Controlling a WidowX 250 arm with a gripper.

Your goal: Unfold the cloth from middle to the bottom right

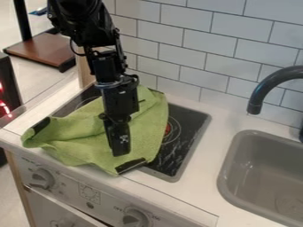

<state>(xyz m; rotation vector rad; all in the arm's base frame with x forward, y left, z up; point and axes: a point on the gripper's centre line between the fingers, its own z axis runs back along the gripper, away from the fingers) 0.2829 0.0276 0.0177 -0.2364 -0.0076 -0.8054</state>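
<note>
The gray sink basin (228,175) is set into the counter, well to the right of the gripper (121,153) in the view, with a round drain (290,204) in its floor. A dark curved faucet (260,91) arches over the basin's far side.

The gripper hangs down over the green cloth (148,128), its tip at the cloth's near part; whether it is open or closed, or has hold of any fabric, I cannot tell. The cloth lies around and beneath it, rumpled and folded on the left, flatter on the right, with dark patches at its left corner, its near corner and its far right edge. It covers much of the black stovetop (189,133) and runs onto the white counter (195,190) at the front left. Just right of the gripper, past the cloth's edge, part of a burner ring with a red center shows.

Below the gripper, the front panel carries a left knob (41,178) and a right knob (135,218). Behind it rises a white tiled wall (186,42); at the upper left, a brown wooden board (44,49) sits above a pale floor.
</note>
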